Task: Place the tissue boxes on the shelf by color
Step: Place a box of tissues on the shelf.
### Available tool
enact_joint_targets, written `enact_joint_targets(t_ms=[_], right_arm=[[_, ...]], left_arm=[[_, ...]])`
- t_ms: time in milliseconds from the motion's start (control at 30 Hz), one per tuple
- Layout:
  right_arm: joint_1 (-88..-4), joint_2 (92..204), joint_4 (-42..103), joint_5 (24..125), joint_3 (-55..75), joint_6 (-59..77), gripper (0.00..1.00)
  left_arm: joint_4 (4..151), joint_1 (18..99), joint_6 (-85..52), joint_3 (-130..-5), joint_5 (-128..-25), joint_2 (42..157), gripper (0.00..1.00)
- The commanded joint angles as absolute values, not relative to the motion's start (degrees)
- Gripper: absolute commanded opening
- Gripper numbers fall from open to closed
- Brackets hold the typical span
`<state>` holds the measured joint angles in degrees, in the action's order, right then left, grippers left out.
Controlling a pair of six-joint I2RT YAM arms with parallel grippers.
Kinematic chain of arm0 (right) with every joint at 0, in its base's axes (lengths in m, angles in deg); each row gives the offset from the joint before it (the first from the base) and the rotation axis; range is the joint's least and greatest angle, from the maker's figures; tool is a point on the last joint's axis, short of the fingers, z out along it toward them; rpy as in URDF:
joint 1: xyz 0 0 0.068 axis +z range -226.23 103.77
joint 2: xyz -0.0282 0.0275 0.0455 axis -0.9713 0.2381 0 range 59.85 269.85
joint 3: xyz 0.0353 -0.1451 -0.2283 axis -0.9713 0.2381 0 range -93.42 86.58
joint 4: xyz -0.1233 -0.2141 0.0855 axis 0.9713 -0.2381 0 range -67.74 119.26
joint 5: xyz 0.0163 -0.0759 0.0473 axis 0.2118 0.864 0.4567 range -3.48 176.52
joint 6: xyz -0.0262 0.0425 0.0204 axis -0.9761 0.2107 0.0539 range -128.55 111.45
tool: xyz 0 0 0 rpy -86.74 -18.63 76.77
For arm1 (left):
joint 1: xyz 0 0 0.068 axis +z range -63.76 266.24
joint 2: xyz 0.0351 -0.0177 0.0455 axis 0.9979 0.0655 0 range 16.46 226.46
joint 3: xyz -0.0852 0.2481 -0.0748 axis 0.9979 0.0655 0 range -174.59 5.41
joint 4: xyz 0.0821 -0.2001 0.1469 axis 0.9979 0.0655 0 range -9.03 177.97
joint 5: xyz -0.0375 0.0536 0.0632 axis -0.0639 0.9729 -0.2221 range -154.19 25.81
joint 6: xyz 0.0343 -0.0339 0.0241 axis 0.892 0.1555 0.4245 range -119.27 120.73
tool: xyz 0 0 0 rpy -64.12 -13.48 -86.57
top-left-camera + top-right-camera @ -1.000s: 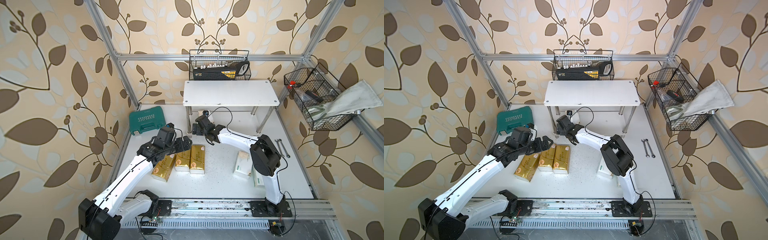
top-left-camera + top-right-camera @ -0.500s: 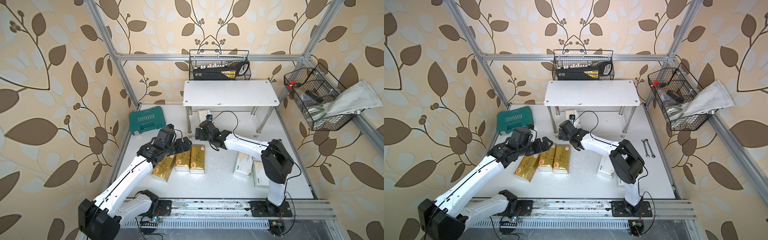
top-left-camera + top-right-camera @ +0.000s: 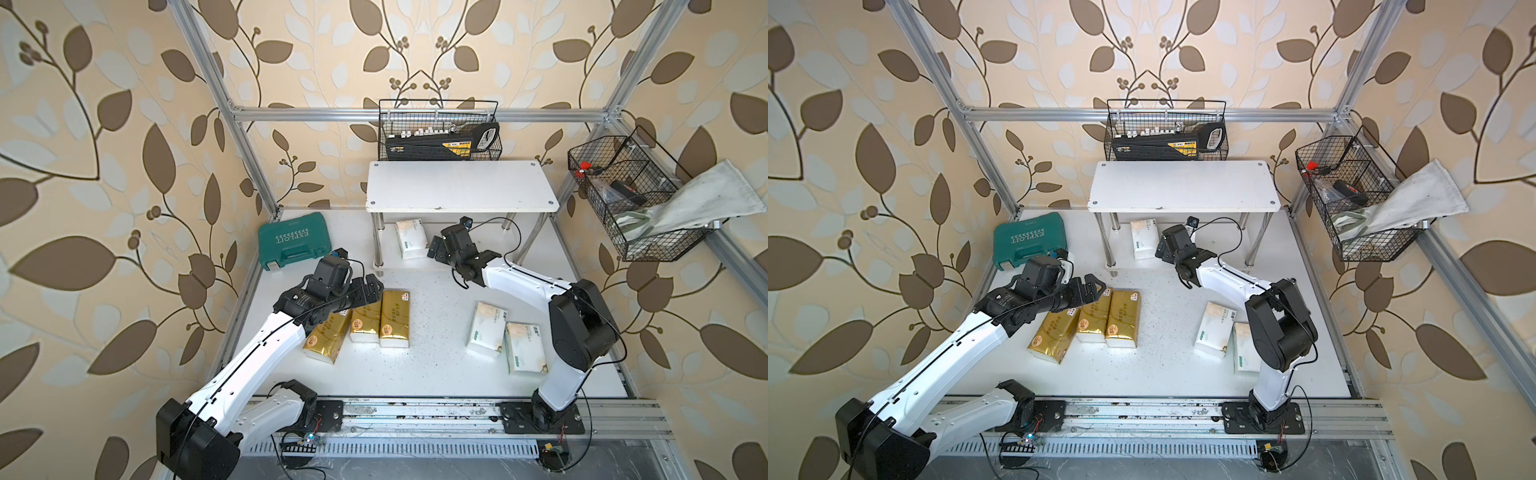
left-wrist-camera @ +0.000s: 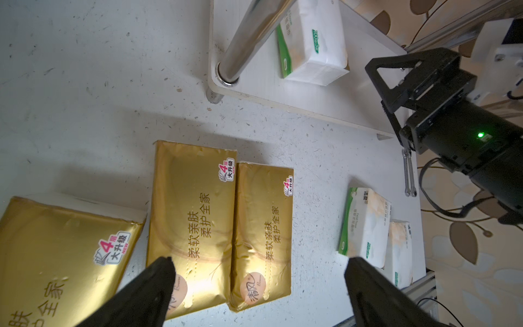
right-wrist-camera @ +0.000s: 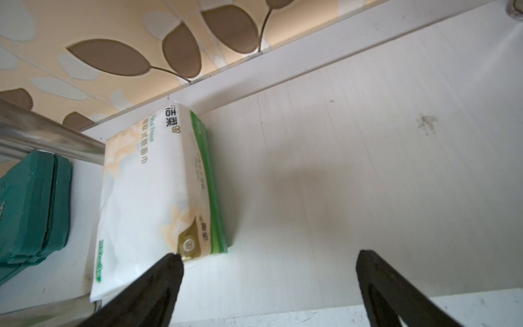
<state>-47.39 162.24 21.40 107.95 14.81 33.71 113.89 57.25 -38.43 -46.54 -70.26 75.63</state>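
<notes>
Three gold tissue boxes [image 3: 395, 318] [image 3: 365, 322] [image 3: 322, 336] lie side by side on the table. My left gripper [image 3: 372, 286] [image 4: 259, 263] hovers open over their far ends and holds nothing. One white tissue box with green print [image 3: 410, 239] [image 5: 152, 184] lies on the lower board [image 5: 368, 141] of the shelf [image 3: 461, 185], at its left end. My right gripper [image 3: 434, 249] [image 5: 270, 256] stands open and empty just beside that box, at the board's front edge. Two more white boxes [image 3: 486, 328] [image 3: 524, 347] lie on the table by the right arm.
A teal tool case [image 3: 293, 245] sits at the back left of the table. Black wire baskets hang on the back rail [image 3: 438, 133] and the right rail [image 3: 623, 195], the latter with a cloth draped out. Chrome shelf legs [image 4: 249, 39] stand between the arms. Two wrenches [image 4: 407, 172] lie on the table.
My right gripper has drawn back to the right from under the shelf, uncovering the white box on the lower board. The left arm has barely moved.
</notes>
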Motion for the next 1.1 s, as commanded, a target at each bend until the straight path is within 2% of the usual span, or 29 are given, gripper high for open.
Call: enact_joint_targets(t_ms=[0, 533, 1067], right_arm=[[-49.1, 164.9, 21.8, 107.0, 13.8, 35.2, 0.99], [-52.3, 174.9, 18.1, 102.5, 5.4, 37.0, 0.99], [-49.1, 175.9, 18.2, 101.7, 4.7, 37.6, 0.99]], left_arm=[[114.2, 56.7, -37.6, -48.3, -69.9, 75.2, 0.99], [114.6, 56.7, -37.4, -49.1, -69.6, 75.3, 0.99], [114.6, 56.7, -37.5, -48.4, -69.4, 74.3, 0.99]])
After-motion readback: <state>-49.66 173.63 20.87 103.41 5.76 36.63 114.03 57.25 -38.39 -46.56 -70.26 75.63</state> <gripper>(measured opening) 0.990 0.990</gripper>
